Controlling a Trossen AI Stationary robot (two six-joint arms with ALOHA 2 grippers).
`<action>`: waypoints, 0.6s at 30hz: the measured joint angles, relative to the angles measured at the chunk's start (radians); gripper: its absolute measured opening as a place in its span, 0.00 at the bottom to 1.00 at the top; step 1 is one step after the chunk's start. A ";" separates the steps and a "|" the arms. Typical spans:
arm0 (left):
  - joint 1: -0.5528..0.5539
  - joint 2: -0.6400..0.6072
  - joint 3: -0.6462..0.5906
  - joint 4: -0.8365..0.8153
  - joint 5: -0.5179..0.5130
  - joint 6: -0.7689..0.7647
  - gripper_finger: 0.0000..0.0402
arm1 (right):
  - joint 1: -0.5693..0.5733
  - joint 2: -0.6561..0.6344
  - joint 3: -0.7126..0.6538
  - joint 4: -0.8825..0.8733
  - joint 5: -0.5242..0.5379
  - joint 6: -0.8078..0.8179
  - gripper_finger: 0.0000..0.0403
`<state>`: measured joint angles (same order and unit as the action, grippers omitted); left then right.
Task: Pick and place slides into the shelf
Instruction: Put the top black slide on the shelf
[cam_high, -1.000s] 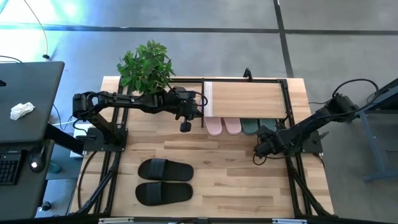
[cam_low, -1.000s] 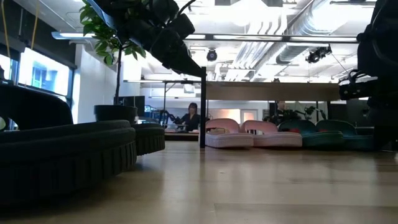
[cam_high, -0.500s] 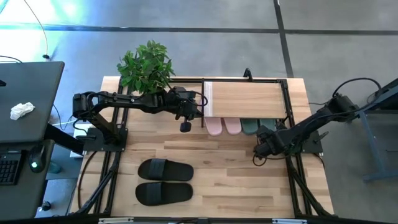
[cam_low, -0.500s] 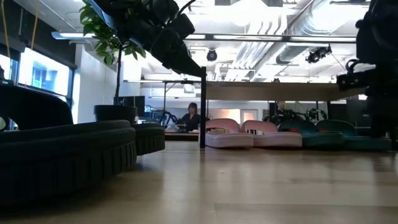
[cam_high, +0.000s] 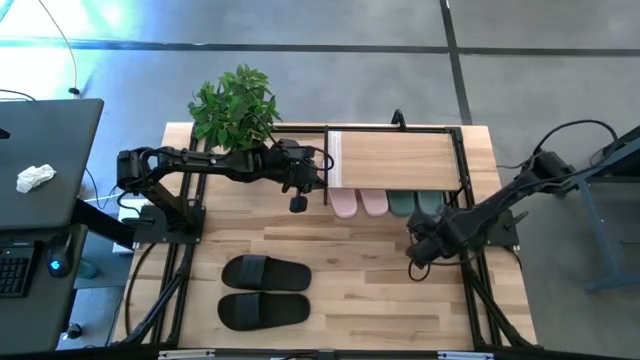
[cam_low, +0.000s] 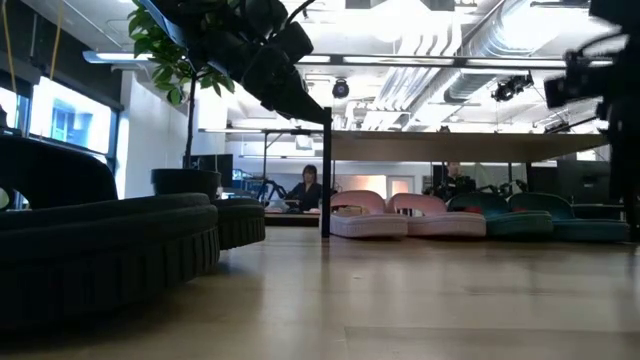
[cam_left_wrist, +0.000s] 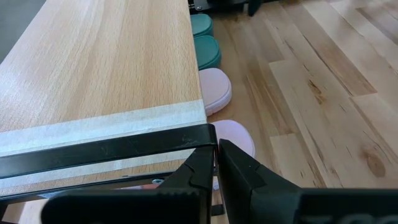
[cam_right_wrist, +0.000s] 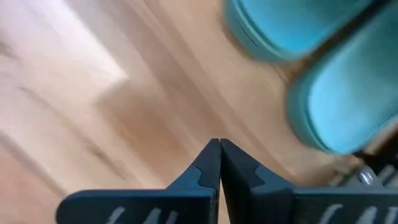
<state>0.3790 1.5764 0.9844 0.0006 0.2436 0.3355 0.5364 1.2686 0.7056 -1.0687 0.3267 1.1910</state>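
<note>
Black pair (cam_high: 265, 290): we see both slides lying on the desk (cam_high: 360, 300) nearest us, well apart from the shelf; not yet placed.
Right hand (cam_high: 412, 250): fingers shut, empty, above bare desk near the green pair.
Left hand (cam_high: 298, 204): closed, holding the black frame, at the shelf's left end.
Shelf (cam_high: 395, 160): pink pair (cam_high: 358, 203) and green pair (cam_high: 414, 203) tucked under it.
Progress: we judge four of six done.

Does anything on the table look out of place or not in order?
Only the black slides: they lie on the open table, far from the shelf. The pink slides and green slides sit neatly under it. Nothing looks damaged.
</note>
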 joint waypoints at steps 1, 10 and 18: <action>0.000 0.000 0.000 0.000 0.000 0.000 0.03 | 0.007 0.000 0.015 0.007 0.014 -0.003 0.00; 0.000 0.000 0.000 0.000 0.000 0.000 0.16 | 0.037 0.000 0.057 0.098 0.111 -0.069 0.00; 0.000 -0.002 0.000 -0.003 0.000 -0.030 0.36 | 0.037 0.000 0.039 0.123 0.110 -0.070 0.00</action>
<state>0.3794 1.5746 0.9840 -0.0022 0.2436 0.3058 0.5732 1.2682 0.7448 -0.9460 0.4362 1.1206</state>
